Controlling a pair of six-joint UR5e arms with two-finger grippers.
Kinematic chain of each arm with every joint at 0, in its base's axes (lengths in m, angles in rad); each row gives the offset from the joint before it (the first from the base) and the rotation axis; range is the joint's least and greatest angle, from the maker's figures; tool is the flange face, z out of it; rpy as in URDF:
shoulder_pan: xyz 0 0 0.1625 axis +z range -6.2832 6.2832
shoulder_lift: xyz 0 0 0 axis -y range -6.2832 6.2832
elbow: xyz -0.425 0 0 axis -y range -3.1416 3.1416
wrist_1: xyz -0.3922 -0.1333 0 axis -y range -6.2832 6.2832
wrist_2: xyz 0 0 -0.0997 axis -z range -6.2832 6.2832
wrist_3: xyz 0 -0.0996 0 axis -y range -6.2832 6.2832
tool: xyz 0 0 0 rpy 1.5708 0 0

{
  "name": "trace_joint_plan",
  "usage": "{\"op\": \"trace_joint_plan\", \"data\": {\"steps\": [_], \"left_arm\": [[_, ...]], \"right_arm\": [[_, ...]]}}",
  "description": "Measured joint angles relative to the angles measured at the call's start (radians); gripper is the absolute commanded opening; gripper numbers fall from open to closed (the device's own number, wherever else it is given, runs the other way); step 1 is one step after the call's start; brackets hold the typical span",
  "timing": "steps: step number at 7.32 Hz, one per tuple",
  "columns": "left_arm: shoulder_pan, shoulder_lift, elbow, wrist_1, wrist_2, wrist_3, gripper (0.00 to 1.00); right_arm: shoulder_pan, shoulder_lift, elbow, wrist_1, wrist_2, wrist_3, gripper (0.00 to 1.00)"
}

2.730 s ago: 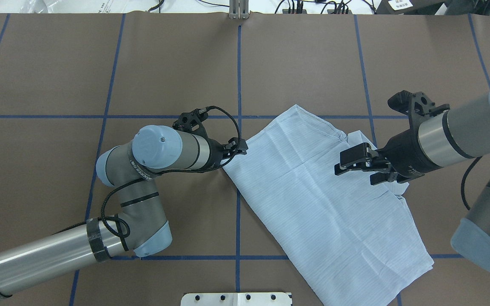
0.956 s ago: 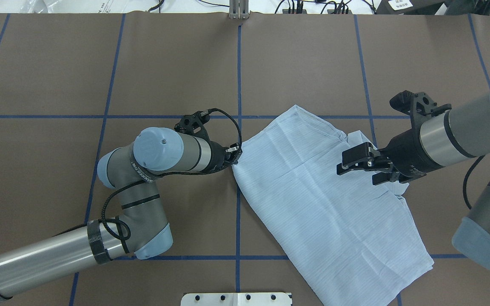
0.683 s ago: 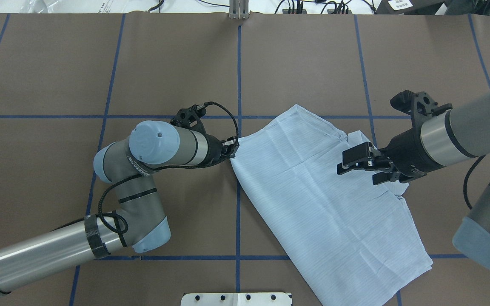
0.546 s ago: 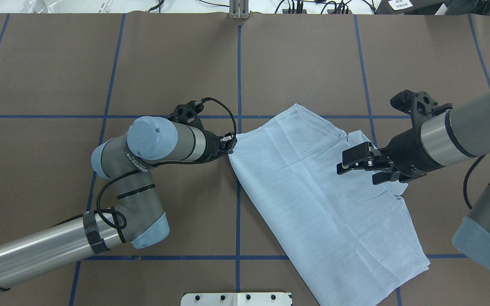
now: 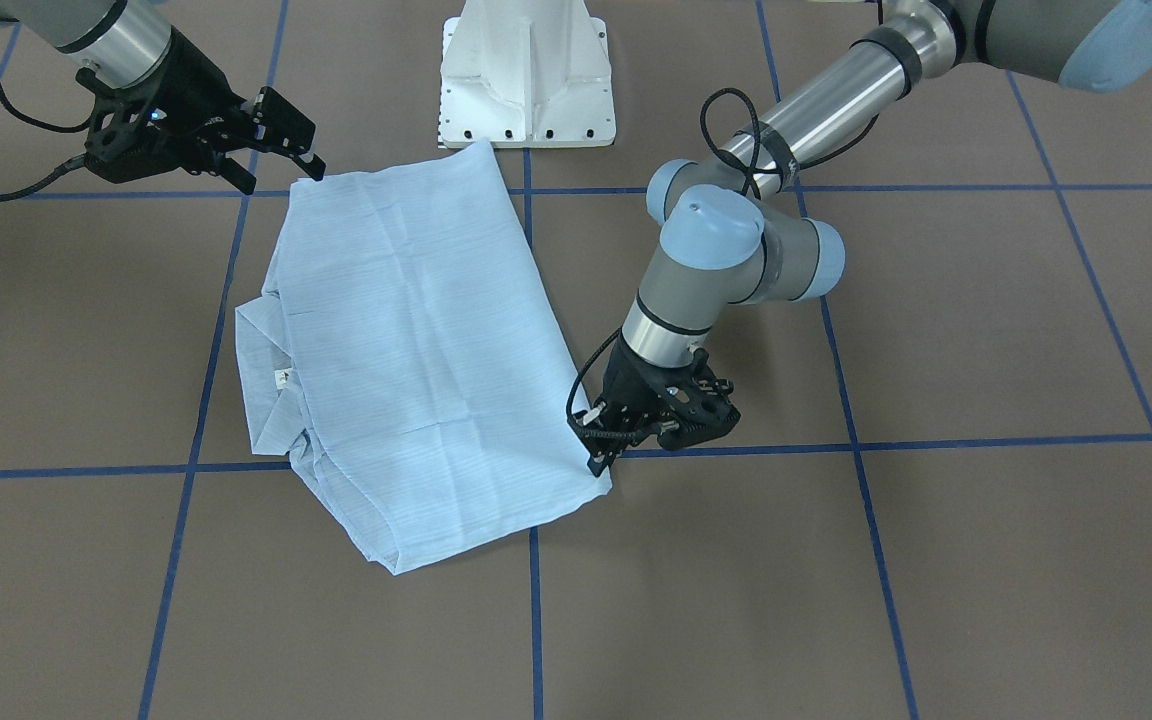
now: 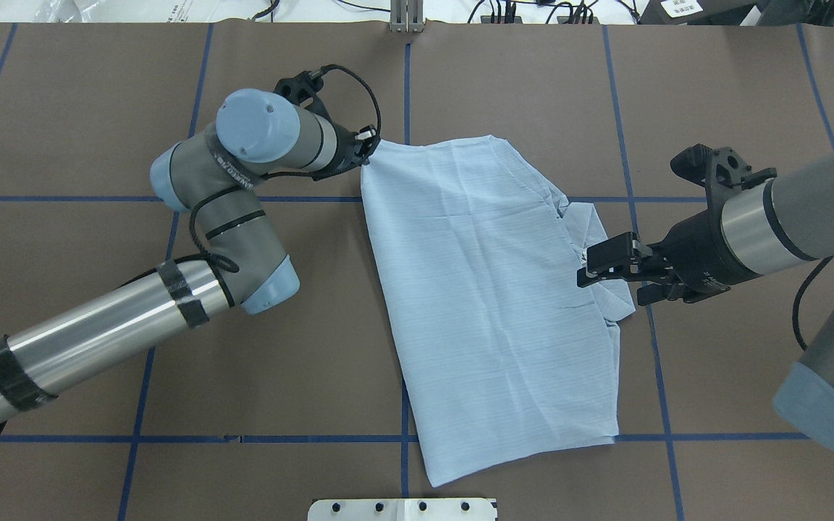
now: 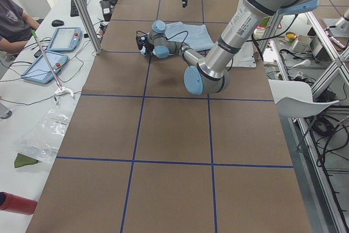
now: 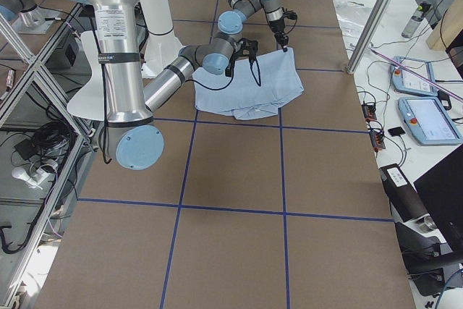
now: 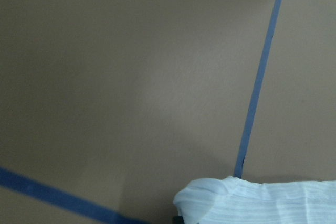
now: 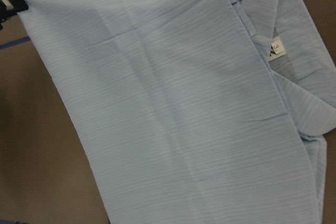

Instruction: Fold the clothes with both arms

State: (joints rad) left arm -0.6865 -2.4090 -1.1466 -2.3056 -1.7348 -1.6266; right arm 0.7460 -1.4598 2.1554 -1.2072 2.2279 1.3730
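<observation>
The pale blue striped shirt (image 6: 489,304) lies folded flat on the brown table, collar (image 6: 591,224) on the right side and neck label (image 10: 276,47) showing. My left gripper (image 6: 368,139) is shut on the shirt's far left corner, low at the table; it also shows in the front view (image 5: 598,455). The pinched corner shows at the bottom of the left wrist view (image 9: 252,203). My right gripper (image 6: 609,284) is open and empty, hovering above the shirt's right edge by the collar, clear of the cloth.
The white pedestal base (image 5: 526,70) stands at the table's near edge. Blue tape lines (image 6: 406,87) cross the brown table cover. A side bench with tablets (image 7: 52,53) and a seated person lies beyond the table's far edge.
My left gripper closed on the shirt's corner and dragged it away from the robot. The shirt swung round and now lies straighter and more to the left. The right gripper stayed open.
</observation>
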Motion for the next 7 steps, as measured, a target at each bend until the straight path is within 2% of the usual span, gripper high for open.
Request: {"op": "trace_joint_plan", "data": {"steps": [2, 5, 6, 7], "left_arm": [[-0.043, -0.09, 0.178, -0.11, 0.069, 0.07, 0.0], [-0.049, -0.162, 0.332, -0.263, 0.196, 0.115, 0.0], [-0.048, -0.167, 0.355, -0.29, 0.208, 0.131, 0.46], [-0.048, -0.169, 0.363, -0.301, 0.212, 0.14, 0.85]], "right_arm": [[0.012, 0.0, -0.005, 0.0, -0.005, 0.0, 1.0], [0.015, 0.002, -0.012, 0.0, -0.025, 0.003, 1.0], [0.015, 0.003, -0.015, 0.0, -0.027, 0.004, 1.0], [0.015, 0.004, -0.016, 0.0, -0.03, 0.004, 1.0]]}}
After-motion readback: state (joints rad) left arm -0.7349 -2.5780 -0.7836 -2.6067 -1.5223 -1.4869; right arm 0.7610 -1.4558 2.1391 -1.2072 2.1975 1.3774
